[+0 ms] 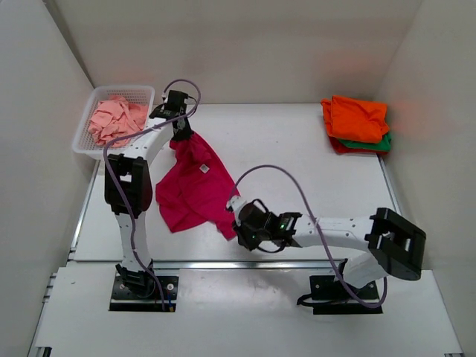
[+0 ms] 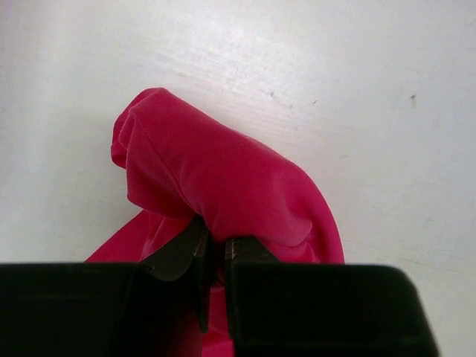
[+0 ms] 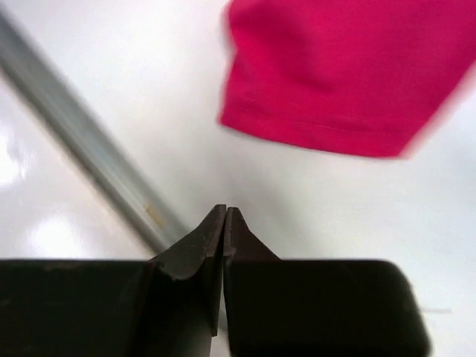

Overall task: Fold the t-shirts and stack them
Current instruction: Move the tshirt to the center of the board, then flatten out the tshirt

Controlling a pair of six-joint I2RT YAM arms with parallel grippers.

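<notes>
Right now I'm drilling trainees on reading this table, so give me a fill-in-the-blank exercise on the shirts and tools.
1. The magenta shirt is pinched by the ____.
2. The right tool is shut and holds ____.
3. The pale pink shirt lies in the white ____.
4. The orange shirt lies folded at the table's far ____ corner.
Missing words: left tool; nothing; basket; right.

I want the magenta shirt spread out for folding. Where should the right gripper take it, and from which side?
Probably the hem of the shirt at its near right corner, approached low from the near side. The left gripper pinches the far end, and that hem seems to lie flat, its free edge facing the shut, empty right gripper.
</notes>
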